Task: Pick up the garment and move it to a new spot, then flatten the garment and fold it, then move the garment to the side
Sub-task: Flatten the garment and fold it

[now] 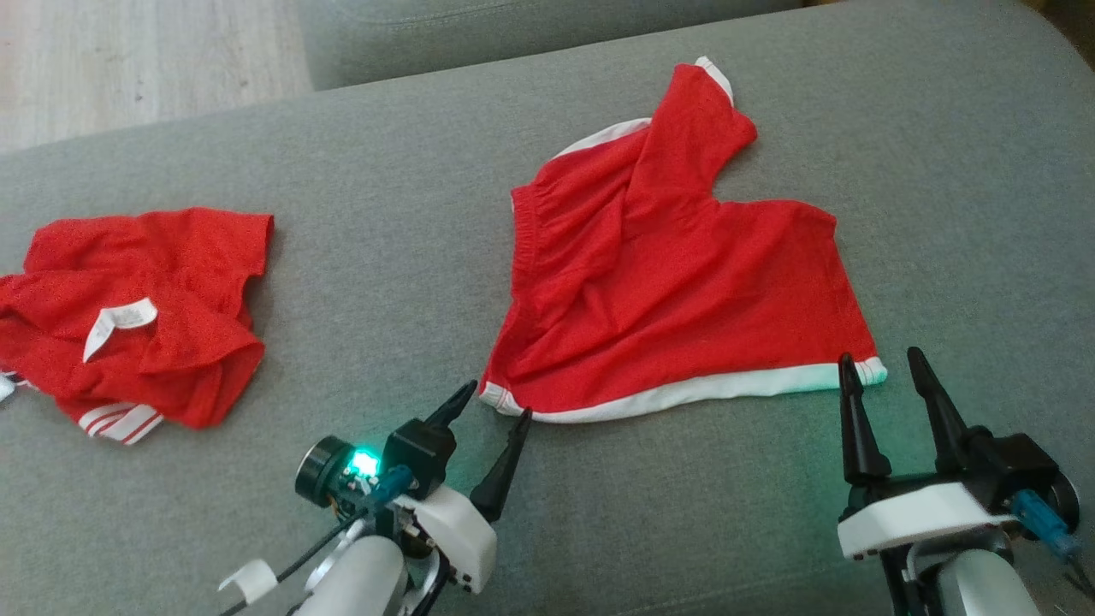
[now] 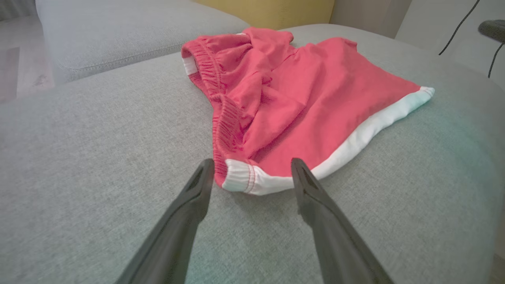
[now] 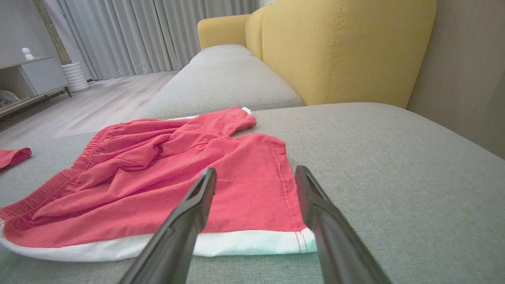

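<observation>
In the head view you see the red shorts lying rumpled at centre right of the frame on the grey sofa cushion, with their white hem toward the bottom edge. Your left end effector sits at lower centre-left with its fingers apart, tips just beside the hem's left corner. Your right end effector at lower right is spread too, tips at the hem's right corner. Neither grips anything. A second red garment lies bunched at the left edge, well apart from the shorts.

In the left wrist view, the left end effector stands wide, its two fingers either side of the hem's near corner, where the elastic waistband ends. The red shorts stretch toward the upper right.

In the right wrist view, the right end effector is spread over the other hem corner of the red shorts. A yellow backrest rises at upper right and curtains hang at upper left.
</observation>
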Available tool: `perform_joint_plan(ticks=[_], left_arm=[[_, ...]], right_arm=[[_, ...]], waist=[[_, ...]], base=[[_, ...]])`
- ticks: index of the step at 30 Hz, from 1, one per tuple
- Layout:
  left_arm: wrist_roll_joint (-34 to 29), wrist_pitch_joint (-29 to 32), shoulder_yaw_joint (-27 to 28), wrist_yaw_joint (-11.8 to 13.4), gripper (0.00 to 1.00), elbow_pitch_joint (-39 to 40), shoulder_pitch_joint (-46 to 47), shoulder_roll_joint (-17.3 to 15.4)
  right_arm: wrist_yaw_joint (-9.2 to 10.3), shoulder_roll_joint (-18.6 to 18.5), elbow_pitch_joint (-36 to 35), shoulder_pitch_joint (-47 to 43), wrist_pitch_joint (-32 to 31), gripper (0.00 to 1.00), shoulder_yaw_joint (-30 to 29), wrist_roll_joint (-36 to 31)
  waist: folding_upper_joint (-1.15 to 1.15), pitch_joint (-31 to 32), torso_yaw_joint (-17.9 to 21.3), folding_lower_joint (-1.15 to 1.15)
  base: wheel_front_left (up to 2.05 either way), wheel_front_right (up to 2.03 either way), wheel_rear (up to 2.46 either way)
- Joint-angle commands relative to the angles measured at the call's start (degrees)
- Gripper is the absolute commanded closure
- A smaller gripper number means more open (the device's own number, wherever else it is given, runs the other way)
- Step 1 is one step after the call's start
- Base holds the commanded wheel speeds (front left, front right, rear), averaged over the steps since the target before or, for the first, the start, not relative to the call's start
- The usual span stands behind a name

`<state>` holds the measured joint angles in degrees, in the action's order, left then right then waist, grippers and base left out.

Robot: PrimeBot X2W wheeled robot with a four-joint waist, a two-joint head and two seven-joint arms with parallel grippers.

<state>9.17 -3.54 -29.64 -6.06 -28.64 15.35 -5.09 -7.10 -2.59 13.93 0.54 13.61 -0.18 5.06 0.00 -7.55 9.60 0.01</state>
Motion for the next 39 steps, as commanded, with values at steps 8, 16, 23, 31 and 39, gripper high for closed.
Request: perform_joint_plan(ticks=[8, 16, 23, 31, 39], left_arm=[[1.16, 0.01, 1.72, 0.45, 0.0, -0.93, 4.03, -0.93], [1.81, 0.18, 1.55, 0.47, 1.0, -2.1, 5.01, -1.26], [2.07, -0.85, 1.04, 0.83, 1.0, -1.51, 4.62, -1.08], [2.05, -1.82, -0.06, 0.98, 1.0, 0.42, 4.54, -0.91], [2.21, -2.06, -0.94, 1.06, 1.0, 2.12, 4.76, -0.86]], right_arm=[[-0.39, -0.29, -1.2, 2.42, 0.7, 0.0, 1.68, 0.22], [-0.39, -0.29, -0.41, 2.54, 0.7, 0.0, 1.38, -0.2], [-0.39, -0.29, 3.11, 3.44, -3.23, 0.0, -2.26, -3.15], [-0.39, -0.29, 10.86, 8.89, -9.81, 0.0, -8.24, -6.75], [-0.39, -0.29, 17.48, 13.42, -13.95, 0.0, -9.11, -8.91]], waist=[[0.0, -0.93, 1.37, -0.01], [0.0, -1.35, 1.7, -0.01], [0.0, -1.38, 1.06, -0.01], [0.0, -1.88, -0.37, -0.01], [0.0, -2.57, -1.32, -0.01]], base=[[0.0, 0.0, 0.0], [0.0, 0.0, 0.0], [0.0, 0.0, 0.0], [0.0, 0.0, 0.0], [0.0, 0.0, 0.0]])
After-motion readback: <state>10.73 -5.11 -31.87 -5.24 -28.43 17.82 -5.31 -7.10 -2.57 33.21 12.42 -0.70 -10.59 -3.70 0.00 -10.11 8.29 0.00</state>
